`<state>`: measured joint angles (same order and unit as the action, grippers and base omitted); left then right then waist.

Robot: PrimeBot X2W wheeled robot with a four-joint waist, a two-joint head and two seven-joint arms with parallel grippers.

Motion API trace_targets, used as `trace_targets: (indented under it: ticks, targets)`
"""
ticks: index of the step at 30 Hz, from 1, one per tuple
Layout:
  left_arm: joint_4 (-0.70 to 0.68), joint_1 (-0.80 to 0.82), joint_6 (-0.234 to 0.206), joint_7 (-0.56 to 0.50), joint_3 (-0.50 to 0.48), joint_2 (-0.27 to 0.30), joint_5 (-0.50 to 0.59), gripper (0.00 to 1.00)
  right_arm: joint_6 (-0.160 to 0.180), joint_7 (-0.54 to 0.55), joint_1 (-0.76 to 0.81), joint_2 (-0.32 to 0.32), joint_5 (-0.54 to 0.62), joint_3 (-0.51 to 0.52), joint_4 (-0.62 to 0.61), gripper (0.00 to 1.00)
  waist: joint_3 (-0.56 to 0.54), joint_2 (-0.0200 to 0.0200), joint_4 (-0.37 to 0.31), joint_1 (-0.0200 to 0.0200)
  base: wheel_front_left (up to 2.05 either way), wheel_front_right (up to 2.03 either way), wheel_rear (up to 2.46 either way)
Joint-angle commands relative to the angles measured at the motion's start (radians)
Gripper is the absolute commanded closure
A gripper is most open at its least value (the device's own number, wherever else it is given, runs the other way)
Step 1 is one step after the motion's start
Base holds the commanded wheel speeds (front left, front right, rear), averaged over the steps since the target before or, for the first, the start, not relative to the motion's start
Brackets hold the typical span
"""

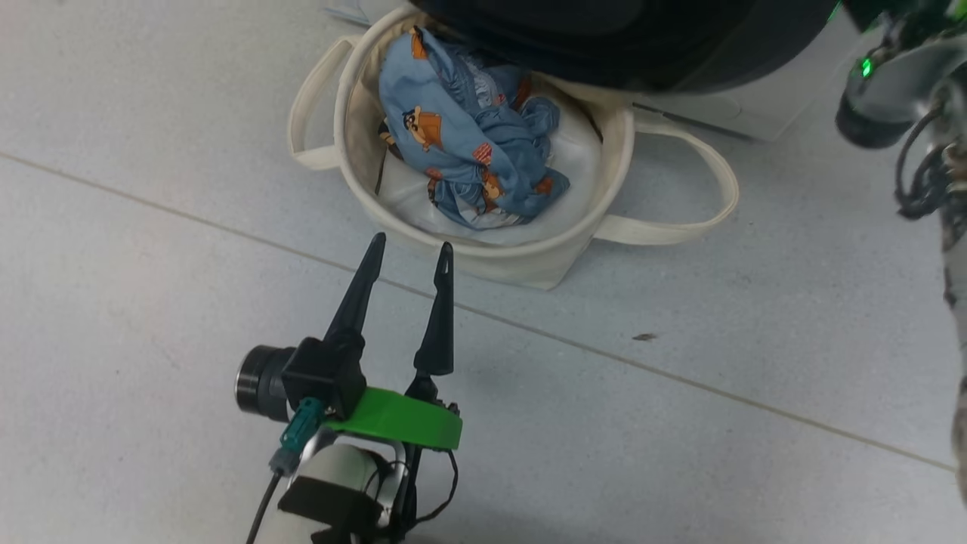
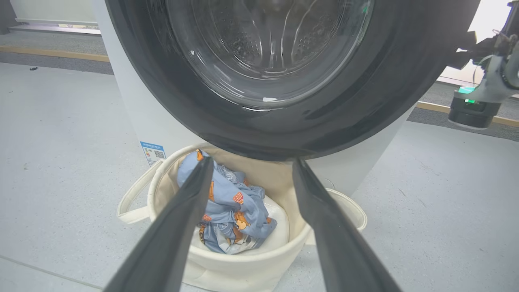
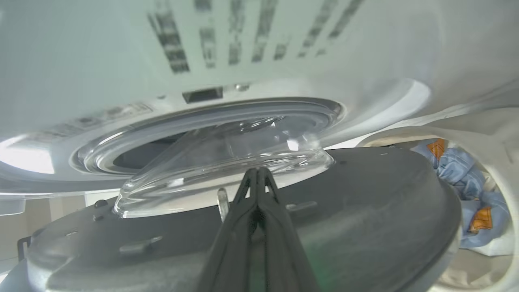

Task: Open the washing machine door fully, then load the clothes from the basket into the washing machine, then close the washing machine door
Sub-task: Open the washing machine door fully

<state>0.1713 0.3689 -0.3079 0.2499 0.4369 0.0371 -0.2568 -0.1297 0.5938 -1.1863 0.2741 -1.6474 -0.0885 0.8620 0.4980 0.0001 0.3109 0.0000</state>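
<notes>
Cream canvas basket holds crumpled blue clothes over its white bottom.

Floor is pale grey large tile, matte and faintly speckled. One thin tan grout line runs diagonally across the head view, with a small dark speck on the tile near it. In the left wrist view the same grey floor runs back to a tan strip, with a darker grey band behind it, then a white wall base. There is a tiny dark scrap on the floor near the strip at left. Bright white glare at upper right, source can't tell. Lighting is soft and even, with weak shadows.
</notes>
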Motion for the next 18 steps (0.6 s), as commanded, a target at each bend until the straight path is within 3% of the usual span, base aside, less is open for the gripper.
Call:
trace_targets:
  ticks: [1,18]
  targets:
    - [-0.026,-0.020,-0.001,0.012,-0.038,0.013,0.007,0.00,-0.001,0.006,0.046,-0.053,0.019,-0.035,-0.051,1.00,-0.023,-0.0001,-0.006,0.0000,0.00,0.00,0.00]
    - [-0.005,-0.099,0.015,0.012,-0.095,0.013,0.042,0.00,-0.001,0.041,0.376,-0.201,-0.005,-0.119,-0.176,1.00,-0.190,-0.0001,-0.042,0.0000,0.00,0.00,0.00]
